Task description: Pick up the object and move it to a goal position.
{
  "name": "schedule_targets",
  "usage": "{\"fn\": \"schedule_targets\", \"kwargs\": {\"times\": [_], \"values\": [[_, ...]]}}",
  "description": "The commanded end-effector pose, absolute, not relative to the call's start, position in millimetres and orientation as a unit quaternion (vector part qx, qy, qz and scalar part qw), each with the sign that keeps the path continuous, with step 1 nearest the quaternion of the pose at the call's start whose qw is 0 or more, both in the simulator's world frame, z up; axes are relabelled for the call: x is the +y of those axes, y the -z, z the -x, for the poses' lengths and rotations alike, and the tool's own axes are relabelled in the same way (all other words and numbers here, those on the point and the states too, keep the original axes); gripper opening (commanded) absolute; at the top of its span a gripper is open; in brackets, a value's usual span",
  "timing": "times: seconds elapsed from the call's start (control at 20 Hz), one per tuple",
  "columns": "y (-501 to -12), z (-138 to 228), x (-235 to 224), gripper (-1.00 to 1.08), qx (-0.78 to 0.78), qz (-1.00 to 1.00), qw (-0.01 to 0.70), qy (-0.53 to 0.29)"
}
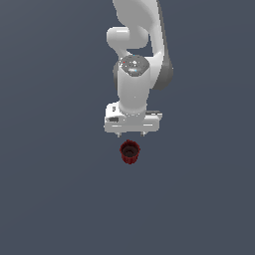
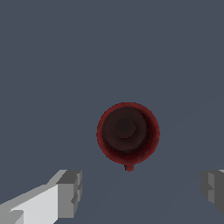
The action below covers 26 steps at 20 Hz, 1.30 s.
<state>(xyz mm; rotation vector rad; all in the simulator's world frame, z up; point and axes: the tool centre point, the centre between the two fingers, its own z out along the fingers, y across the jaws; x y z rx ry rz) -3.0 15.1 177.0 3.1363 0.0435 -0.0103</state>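
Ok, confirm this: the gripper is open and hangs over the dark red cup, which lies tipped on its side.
One thing is wrong: the cup is not on its side. It stands upright with its mouth up; the wrist view looks straight down into its dark hollow. The rest holds: the gripper is open, fingers spread wide with nothing between them, above the cup.

Dark red ribbed cup (image 1: 130, 152), white pincer (image 1: 130, 134), slate-grey floor (image 1: 50, 189)

Flat, even light; no cast shadows; coarse, pixelated renders.
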Motion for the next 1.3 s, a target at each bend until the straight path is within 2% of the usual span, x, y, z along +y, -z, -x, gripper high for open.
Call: {"fn": "schedule_targets", "kwargs": {"times": [0.0,0.65,1.25], "values": [[-177.0,3.0,15.1,0.28,0.014,-1.000,0.002,0.003],[-174.1,-3.3,19.0,0.28,0.070,-0.997,0.021,0.021],[-148.4,-23.4,23.2,0.28,0.241,-0.963,0.074,0.097]]}}
